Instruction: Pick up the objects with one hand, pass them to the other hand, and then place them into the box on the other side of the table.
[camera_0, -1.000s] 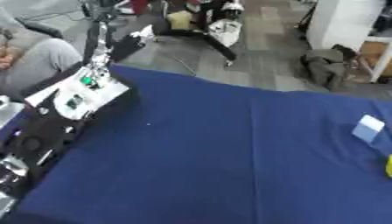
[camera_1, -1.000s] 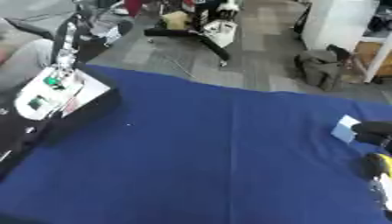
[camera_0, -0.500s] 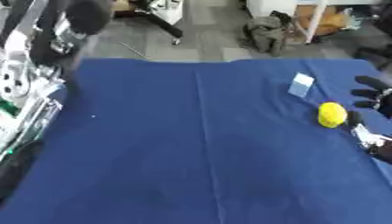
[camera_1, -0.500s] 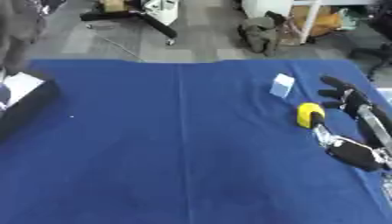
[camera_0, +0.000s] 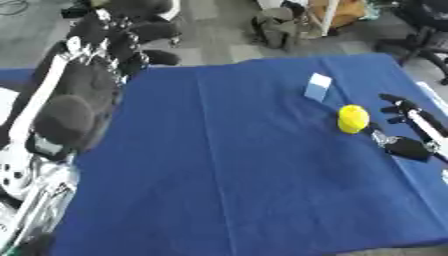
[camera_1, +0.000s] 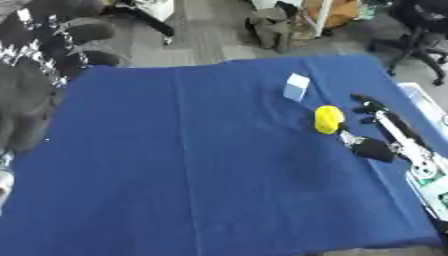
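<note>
A yellow rounded object (camera_0: 353, 118) lies on the blue-covered desk (camera_0: 245, 170) toward its right side, with a small pale blue-white block (camera_0: 317, 87) just beyond it nearer the far edge. The right robot hand (camera_1: 378, 114) is held above the cloth just to the right of the yellow object, apart from it, its dark fingers (camera_0: 395, 102) stretched out flat toward the far edge and open, holding nothing; a dark rounded part of the hand (camera_1: 374, 149) sits nearer the camera, beside silver links of the arm. The left arm (camera_0: 61, 95) rises along the left edge of the desk, black with silver joints, and its robot hand (camera_0: 144, 34) is raised above the left side of the desk; whether those fingers are curled or straight cannot be told through the blur. A white-rimmed container (camera_1: 430, 175) shows at the right edge of the desk in the right eye view.
</note>
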